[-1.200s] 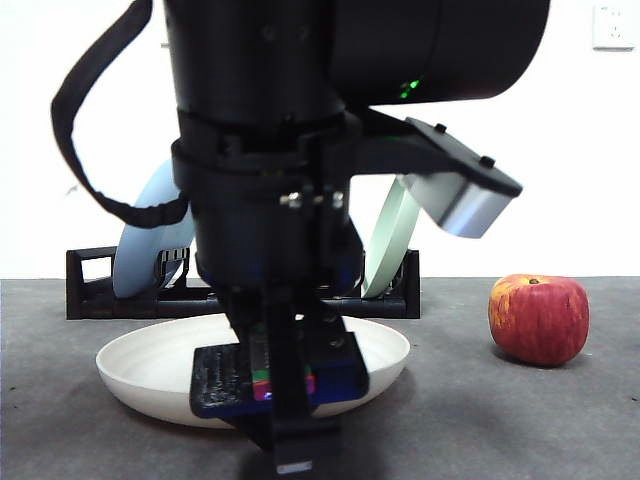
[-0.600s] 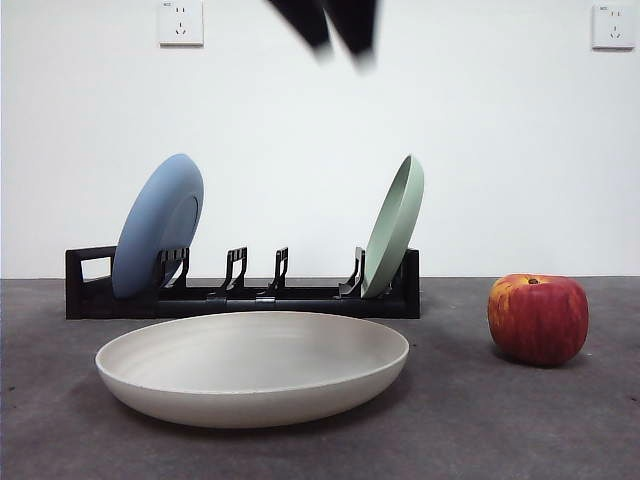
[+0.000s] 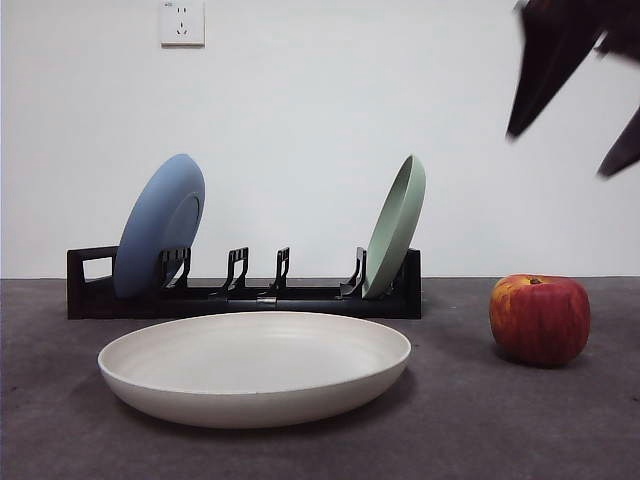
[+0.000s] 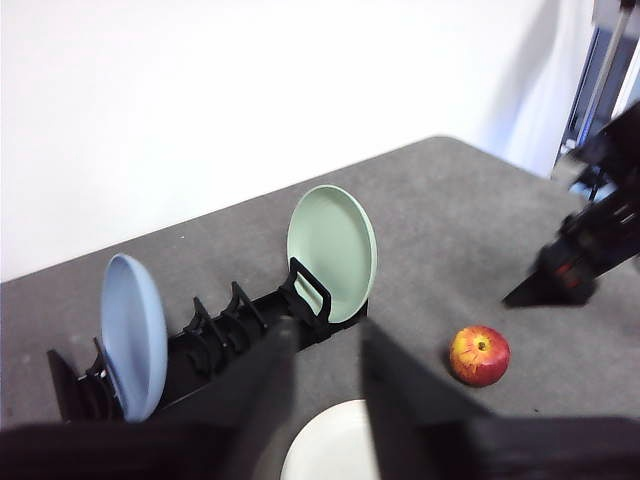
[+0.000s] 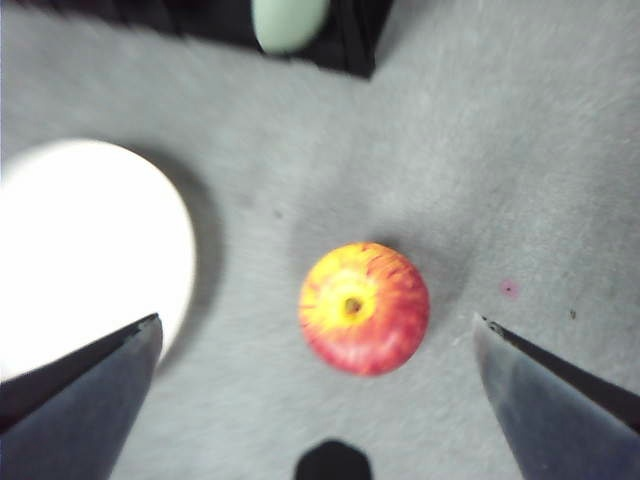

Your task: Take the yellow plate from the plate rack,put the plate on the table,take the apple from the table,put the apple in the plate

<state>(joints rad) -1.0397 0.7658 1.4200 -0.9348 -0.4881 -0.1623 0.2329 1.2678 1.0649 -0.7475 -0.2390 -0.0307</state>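
Observation:
The yellow plate (image 3: 255, 370) lies flat on the table (image 3: 60, 440), in front of the plate rack (image 3: 250, 297), with nothing in it. The apple (image 3: 540, 320) stands on the table to its right. My right gripper (image 3: 558, 155) hangs open high above the apple; in the right wrist view the apple (image 5: 365, 308) sits between its wide-spread jaws, with the plate (image 5: 85, 250) off to one side. My left gripper (image 4: 325, 350) is raised well above the table and nearly closed, holding nothing, looking down on the plate (image 4: 335, 450), the rack (image 4: 210, 335) and the apple (image 4: 480, 355).
A blue plate (image 3: 160, 225) leans in the rack's left end and a pale green plate (image 3: 395, 225) in its right end. The slots between them hold nothing. The right arm (image 4: 590, 250) shows in the left wrist view beyond the apple.
The left arm, which was low over the plate, has lifted up and out of the front view. The right gripper has come in at the top right, above the apple.

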